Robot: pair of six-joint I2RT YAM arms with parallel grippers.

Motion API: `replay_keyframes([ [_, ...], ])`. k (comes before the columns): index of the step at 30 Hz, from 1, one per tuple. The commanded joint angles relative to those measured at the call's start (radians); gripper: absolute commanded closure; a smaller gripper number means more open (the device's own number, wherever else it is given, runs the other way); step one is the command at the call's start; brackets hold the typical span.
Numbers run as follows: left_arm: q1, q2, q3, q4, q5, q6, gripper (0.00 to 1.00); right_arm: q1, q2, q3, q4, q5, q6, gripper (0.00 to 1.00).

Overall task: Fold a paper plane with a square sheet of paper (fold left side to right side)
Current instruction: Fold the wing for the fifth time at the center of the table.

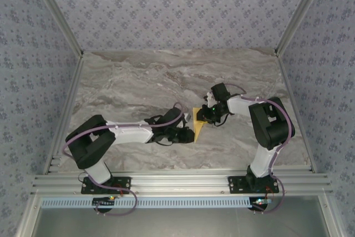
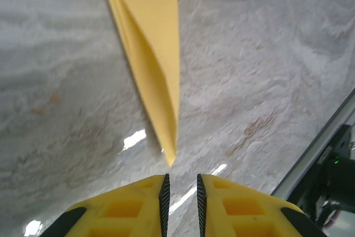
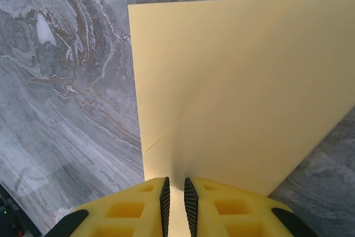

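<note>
The right gripper [image 3: 176, 186] seems slightly open at the paper [image 3: 238, 92]. The left gripper [image 2: 182, 186], nearly closed and empty, sits by its tip. A shove there could buckle the point, skewing the fold.
</note>
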Motion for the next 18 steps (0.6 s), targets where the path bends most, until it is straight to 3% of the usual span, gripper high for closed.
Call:
replay_keyframes([
  [1, 0.001, 0.042, 0.091, -0.013, 0.054, 0.038, 0.79, 0.006, 0.072, -0.022, -0.073, 0.148, -0.02, 0.78],
  [9, 0.001, 0.195, 0.218, -0.027, 0.083, 0.063, 0.79, 0.009, 0.07, -0.02, -0.071, 0.142, -0.02, 0.78],
  [18, 0.001, 0.209, 0.152, -0.015, 0.036, 0.038, 0.79, 0.004, 0.054, -0.016, -0.066, 0.128, -0.02, 0.78],
])
